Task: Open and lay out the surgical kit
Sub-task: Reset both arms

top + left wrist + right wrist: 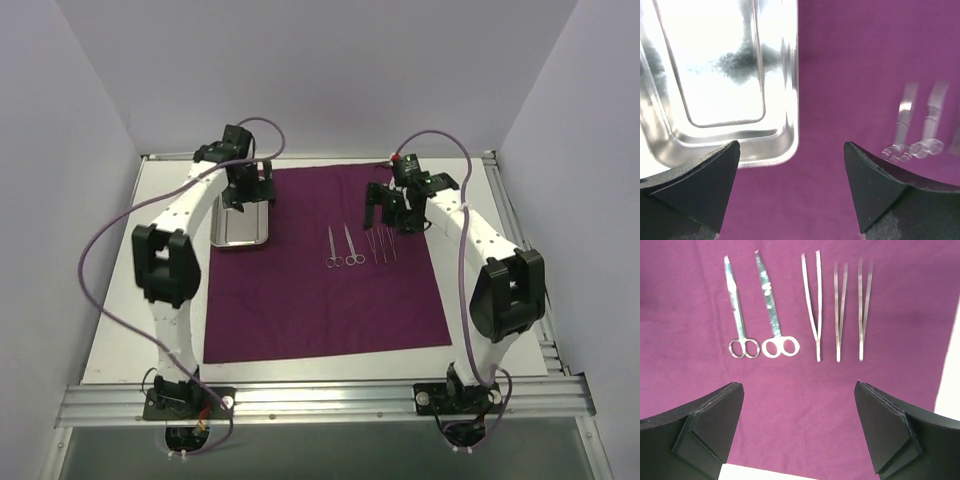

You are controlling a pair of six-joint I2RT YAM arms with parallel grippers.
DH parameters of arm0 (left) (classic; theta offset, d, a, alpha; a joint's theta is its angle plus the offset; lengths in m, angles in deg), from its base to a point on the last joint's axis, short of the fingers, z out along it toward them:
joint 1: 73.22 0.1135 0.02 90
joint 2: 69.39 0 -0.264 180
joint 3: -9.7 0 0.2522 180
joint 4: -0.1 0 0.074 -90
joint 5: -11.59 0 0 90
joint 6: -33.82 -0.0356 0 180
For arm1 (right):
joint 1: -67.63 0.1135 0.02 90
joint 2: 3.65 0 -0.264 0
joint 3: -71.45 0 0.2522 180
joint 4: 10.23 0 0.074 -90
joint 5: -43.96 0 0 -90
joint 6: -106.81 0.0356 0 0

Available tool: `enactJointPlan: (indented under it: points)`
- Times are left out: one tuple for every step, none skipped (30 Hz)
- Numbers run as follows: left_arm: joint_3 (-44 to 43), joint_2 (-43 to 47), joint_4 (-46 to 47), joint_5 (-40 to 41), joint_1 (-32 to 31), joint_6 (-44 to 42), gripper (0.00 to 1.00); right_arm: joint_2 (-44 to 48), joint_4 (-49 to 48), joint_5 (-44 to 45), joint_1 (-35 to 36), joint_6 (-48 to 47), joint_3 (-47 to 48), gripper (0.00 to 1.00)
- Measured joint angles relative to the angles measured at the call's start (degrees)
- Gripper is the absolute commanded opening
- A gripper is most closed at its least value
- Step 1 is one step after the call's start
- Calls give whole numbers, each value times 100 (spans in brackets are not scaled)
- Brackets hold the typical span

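Note:
The dark purple cloth [320, 300] of the surgical kit lies spread flat on the table. A shiny steel tray [240, 228] sits on its far left corner, empty inside, its rim [785, 140] just ahead of my left gripper [790, 145]. That gripper [250, 190] hovers open just short of the tray's near end, holding nothing. Two ring-handled scissors [740, 315] [772, 310] and three slim tweezers [812, 305] [839, 310] [864, 310] lie in a row on the cloth [800, 405]. My right gripper [799, 385] is open and empty, just behind the tweezers [383, 245].
The white table top [150, 280] shows around the cloth, with plain walls on three sides. An aluminium rail [320, 400] carrying both arm bases runs along the near edge. Purple cables [100, 290] loop beside each arm.

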Motion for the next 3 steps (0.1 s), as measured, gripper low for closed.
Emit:
enactJointPlan:
  points:
    - [341,398,219,-33,2,13,94,68,-96,-76,4,7,-125,100]
    - [756,866,505,-96,4,46,94,146,-236,-157,11,15,-275,100]
    - [1145,1346,750,-188,9,90,94,280,-459,-247,26,20,-507,100]
